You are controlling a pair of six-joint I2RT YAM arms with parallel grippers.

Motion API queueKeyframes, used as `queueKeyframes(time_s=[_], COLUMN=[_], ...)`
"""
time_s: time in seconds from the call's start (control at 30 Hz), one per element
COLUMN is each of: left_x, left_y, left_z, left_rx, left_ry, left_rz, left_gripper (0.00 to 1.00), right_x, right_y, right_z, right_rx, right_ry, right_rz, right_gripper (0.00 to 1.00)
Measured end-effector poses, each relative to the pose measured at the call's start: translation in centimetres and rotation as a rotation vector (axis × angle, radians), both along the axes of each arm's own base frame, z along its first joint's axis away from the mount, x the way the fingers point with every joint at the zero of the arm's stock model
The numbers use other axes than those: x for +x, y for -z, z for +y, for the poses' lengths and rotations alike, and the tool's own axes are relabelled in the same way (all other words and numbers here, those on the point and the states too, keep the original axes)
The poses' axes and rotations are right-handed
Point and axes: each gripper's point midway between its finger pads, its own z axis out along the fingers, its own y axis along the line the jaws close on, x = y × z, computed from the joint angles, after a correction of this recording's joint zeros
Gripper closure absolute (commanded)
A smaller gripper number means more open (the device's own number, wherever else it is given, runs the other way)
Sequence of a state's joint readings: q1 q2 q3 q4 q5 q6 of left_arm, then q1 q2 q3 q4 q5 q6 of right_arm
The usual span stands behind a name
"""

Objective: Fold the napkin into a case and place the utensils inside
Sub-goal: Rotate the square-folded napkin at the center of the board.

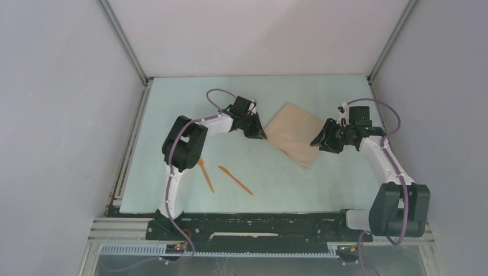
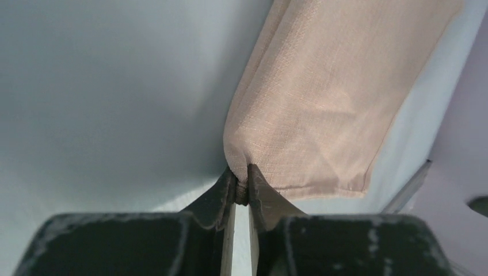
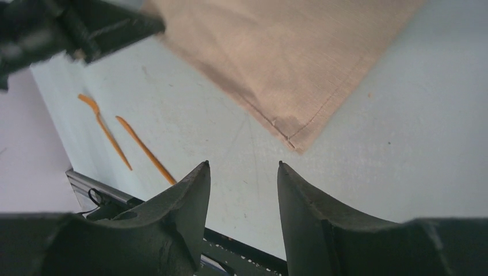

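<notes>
The beige napkin (image 1: 295,134) lies flat on the table, turned like a diamond. My left gripper (image 1: 262,135) is shut on its left corner. In the left wrist view the cloth (image 2: 322,98) bunches where the left gripper (image 2: 241,184) pinches it. My right gripper (image 1: 317,144) hovers open just off the napkin's near right corner. In the right wrist view that corner of the napkin (image 3: 288,63) lies a little ahead of the right gripper (image 3: 243,165). The orange fork (image 1: 205,174) and knife (image 1: 235,179) rest side by side near the left arm, apart from both grippers.
Grey walls enclose the pale blue table (image 1: 288,178) on three sides. A black rail (image 1: 259,224) runs along the near edge, carrying both arm bases. In the right wrist view the fork (image 3: 106,135) and knife (image 3: 144,149) lie to the left, near the table's front edge.
</notes>
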State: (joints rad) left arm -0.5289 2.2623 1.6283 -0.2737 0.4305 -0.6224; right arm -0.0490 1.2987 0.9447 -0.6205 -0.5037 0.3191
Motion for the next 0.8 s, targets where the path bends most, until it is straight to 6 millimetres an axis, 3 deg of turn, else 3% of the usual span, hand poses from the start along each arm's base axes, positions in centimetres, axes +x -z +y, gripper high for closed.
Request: queueKeyframes(time_s=[0.13,0.27,0.33,0.43,0.5,0.6,0.7,0.8], left_x=[-5.6,-12.0,-15.7,-19.9,-21.0,-21.5,-21.9,-21.6], left_y=[0.1,0.3,0.3,0.0,-0.8,-2.1,-3.3,-5.1], left_z=[0.7,-1.7,-3.8,-5.2,-4.7,-2.3,-0.2,-0.4], left_rx=[-0.073,-0.159,-0.193,-0.213,-0.221,-0.226,-0.220,-0.238], left_ry=[-0.121,-0.189,-0.173,-0.136,-0.128,-0.143,-0.127,-0.053], left_rz=[0.094,0.171,0.210,0.250,0.254,0.227,0.175,0.095], left_gripper=[0.85,0.82,0.68,0.47,0.39,0.36,0.49,0.66], right_x=[-1.2,-2.5,-2.3,-2.0,-1.7,-1.3,-0.6,0.3], right_y=[2.8,4.7,4.9,5.1,5.3,5.7,5.9,5.6], right_z=[-0.4,-0.5,-0.2,0.9,2.1,4.4,7.1,9.4], right_rx=[-0.015,-0.035,-0.031,0.014,0.070,0.146,0.212,0.278], right_ry=[0.042,0.055,0.045,0.004,-0.037,-0.106,-0.189,-0.257], right_rz=[0.092,0.156,0.157,0.158,0.164,0.183,0.189,0.190], right_gripper=[0.44,0.43,0.41,0.40,0.39,0.37,0.39,0.45])
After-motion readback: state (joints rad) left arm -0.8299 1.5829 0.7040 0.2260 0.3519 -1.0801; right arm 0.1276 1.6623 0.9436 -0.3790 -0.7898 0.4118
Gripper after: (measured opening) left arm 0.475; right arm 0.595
